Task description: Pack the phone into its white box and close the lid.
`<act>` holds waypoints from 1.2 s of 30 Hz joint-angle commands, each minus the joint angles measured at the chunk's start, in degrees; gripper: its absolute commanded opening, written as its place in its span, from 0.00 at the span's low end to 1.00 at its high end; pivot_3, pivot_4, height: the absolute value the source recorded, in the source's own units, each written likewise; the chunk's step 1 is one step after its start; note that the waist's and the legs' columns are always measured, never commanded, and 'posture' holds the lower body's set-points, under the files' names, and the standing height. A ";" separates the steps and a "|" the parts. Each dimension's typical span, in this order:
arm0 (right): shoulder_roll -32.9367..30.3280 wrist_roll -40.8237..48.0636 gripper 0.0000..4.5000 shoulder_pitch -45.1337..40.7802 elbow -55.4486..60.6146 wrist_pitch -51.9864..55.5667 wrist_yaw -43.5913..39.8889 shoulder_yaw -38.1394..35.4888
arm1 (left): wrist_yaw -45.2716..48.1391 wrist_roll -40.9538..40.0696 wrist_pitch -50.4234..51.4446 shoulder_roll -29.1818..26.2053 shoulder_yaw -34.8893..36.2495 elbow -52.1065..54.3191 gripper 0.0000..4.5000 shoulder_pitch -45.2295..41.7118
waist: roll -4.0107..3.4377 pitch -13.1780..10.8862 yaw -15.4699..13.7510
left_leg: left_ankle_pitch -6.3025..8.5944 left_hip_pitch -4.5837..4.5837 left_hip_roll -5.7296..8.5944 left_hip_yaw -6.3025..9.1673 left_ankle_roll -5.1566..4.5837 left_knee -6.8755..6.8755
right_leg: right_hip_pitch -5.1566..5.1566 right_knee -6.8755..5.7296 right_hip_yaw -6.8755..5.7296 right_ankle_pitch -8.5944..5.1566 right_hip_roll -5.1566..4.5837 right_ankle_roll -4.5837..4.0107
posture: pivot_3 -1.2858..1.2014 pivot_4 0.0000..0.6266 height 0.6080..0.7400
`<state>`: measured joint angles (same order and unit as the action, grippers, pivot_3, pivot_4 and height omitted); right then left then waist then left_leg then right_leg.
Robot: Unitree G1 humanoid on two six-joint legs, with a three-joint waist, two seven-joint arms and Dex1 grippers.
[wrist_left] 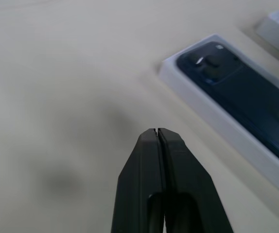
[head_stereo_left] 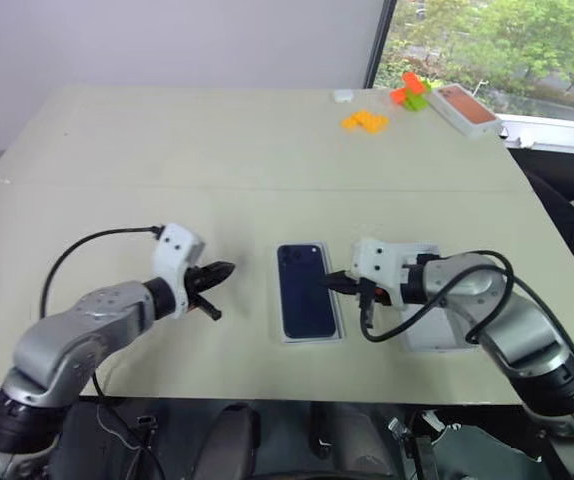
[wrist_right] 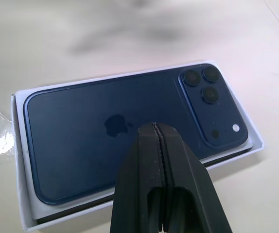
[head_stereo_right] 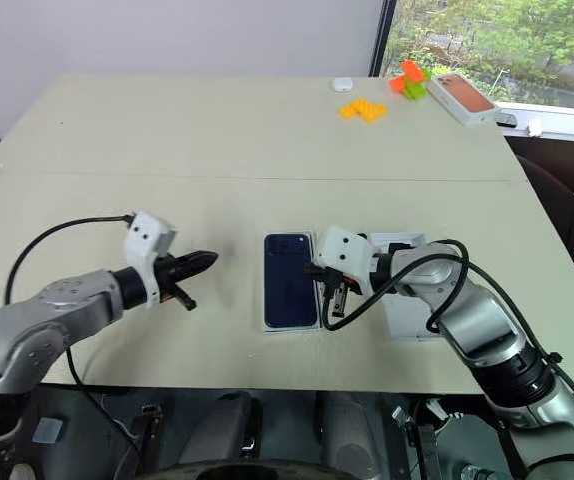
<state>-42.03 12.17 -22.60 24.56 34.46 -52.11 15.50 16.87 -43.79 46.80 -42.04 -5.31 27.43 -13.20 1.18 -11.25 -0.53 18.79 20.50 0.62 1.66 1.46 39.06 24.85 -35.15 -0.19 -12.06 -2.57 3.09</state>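
Lying camera-side up in the white box point(head_stereo_left: 285, 332) at table centre, the phone point(head_stereo_left: 305, 290) looks seated, though in the right wrist view its camera-end corner seems to ride slightly above the tray wall, so I judge it may not be fully down. The right gripper point(head_stereo_left: 333, 281) hovers at the phone's 3 o'clock edge with its fingers pressed together, holding nothing. The left gripper point(head_stereo_left: 220, 273) sits well apart at the box's 9 o'clock, likewise pinched shut and empty. Beyond the right arm, at roughly 3 o'clock from the box, a pale rectangular piece point(head_stereo_left: 437, 335) lies partly under that arm; I take it for the lid, but its printed face is covered and I cannot rule out another white part. Risk from here: closed fingertips nudging the phone's edge could skid the light tray across the smooth table point(head_stereo_left: 217, 150) or tip the phone out of square, after which the lid would jam on a raised corner. Reaching for the lid with shut fingers would only push it away. Whether the right fingertips touch the phone or merely hang over it is hard to tell. At 1 o'clock far off sit some bright blocks point(head_stereo_left: 365, 121) and an orange-pictured box point(head_stereo_left: 464, 109).
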 commanded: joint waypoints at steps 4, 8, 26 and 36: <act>0.90 -0.25 0.00 -0.38 2.04 0.01 1.43 -0.96 | 2.77 6.58 0.54 3.56 -5.29 0.88 0.01 -4.40 | 0.00 0.00 0.14 | 0.02 0.02 -0.05 0.02 -0.03 -0.01 | 0.03 0.00 -0.01 0.11 0.03 0.20 | 0.52 0.24 1.00; 0.80 -0.10 0.00 -0.01 2.51 0.22 1.84 -1.03 | 4.95 10.38 0.75 4.24 -8.18 0.63 0.01 -5.28 | 0.00 0.00 0.24 | 0.02 0.00 -0.05 0.01 -0.04 -0.01 | 0.03 -0.01 0.00 0.10 0.04 0.20 | 0.52 0.24 1.00; 0.96 0.16 0.00 0.07 2.83 0.12 2.09 -0.70 | 8.89 19.23 3.72 8.40 -12.74 0.99 0.01 -5.51 | 0.00 0.00 0.04 | 0.02 0.00 -0.04 0.01 -0.04 0.02 | 0.02 -0.03 -0.01 0.10 0.03 0.21 | 0.52 0.24 1.00; 5.79 -2.44 0.00 -3.71 0.50 1.38 4.90 3.09 | 8.86 16.27 3.96 9.07 0.60 0.73 0.01 0.73 | 0.00 0.00 0.74 | 0.02 -0.05 -0.12 0.02 -0.04 0.02 | 0.03 -0.11 -0.01 0.11 0.04 0.23 | 0.52 0.24 1.00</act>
<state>-37.00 10.64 -25.15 24.70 36.20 -47.96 17.76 25.86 -26.41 51.02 -33.10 -8.48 27.13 -12.54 1.18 -11.25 0.21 18.81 20.45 0.48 1.68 1.42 39.08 24.89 -35.27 -0.21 -11.95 -2.53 3.31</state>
